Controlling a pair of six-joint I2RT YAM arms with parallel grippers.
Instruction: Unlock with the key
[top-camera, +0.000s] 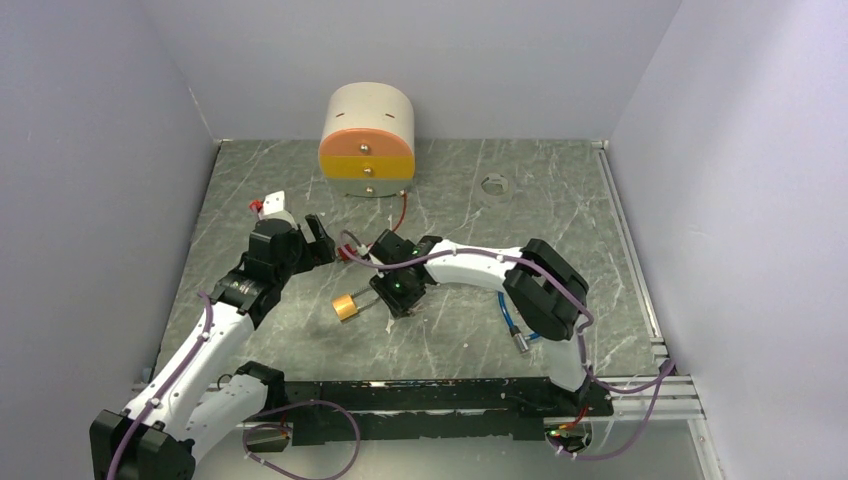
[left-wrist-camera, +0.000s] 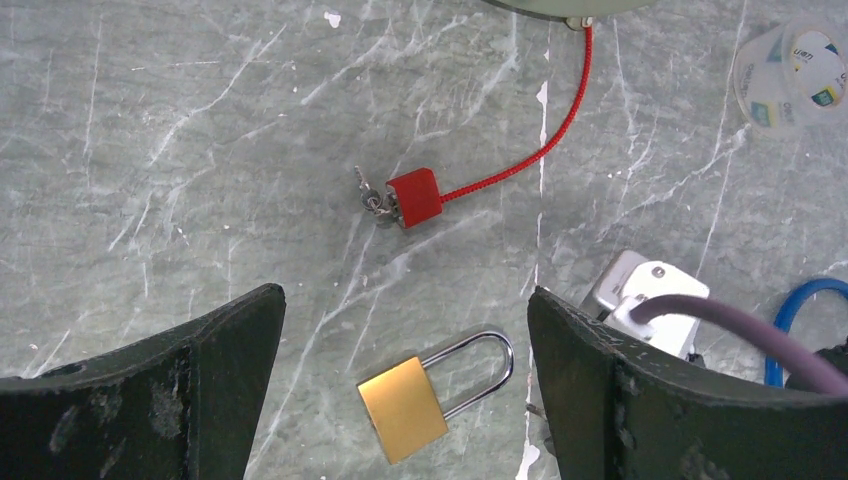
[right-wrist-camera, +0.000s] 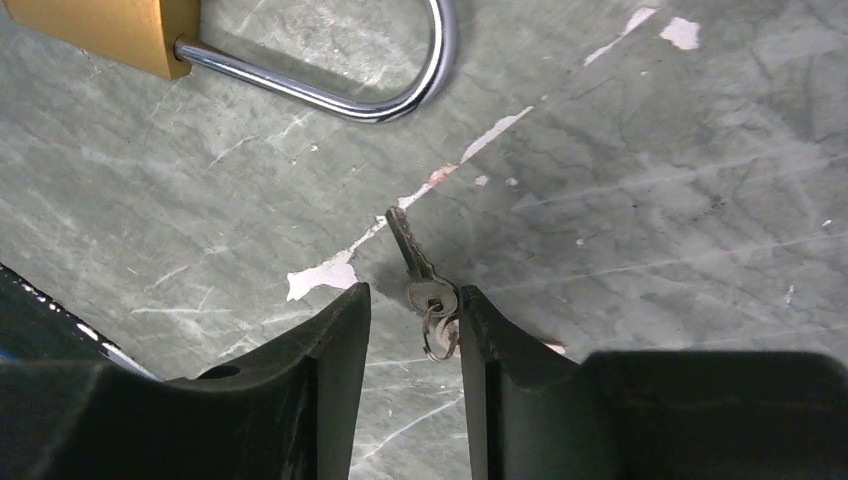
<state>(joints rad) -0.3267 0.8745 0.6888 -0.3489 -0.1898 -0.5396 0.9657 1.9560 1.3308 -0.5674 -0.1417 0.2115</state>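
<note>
Overhead, the padlock (top-camera: 347, 306) lies just beside the right gripper (top-camera: 392, 303), with the left gripper (top-camera: 320, 240) near it. From the left wrist, its fingers (left-wrist-camera: 200, 390) are spread wide and empty, with the padlock framed between them. From the right wrist, its fingers (right-wrist-camera: 330, 370) stand narrowly apart around the key (right-wrist-camera: 412, 262), which touches one finger and points at the padlock.

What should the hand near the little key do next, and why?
Probably close the right gripper on the key: its head lies between the open fingers, with a gap on one side, so it isn't gripped yet for the padlock.
</note>
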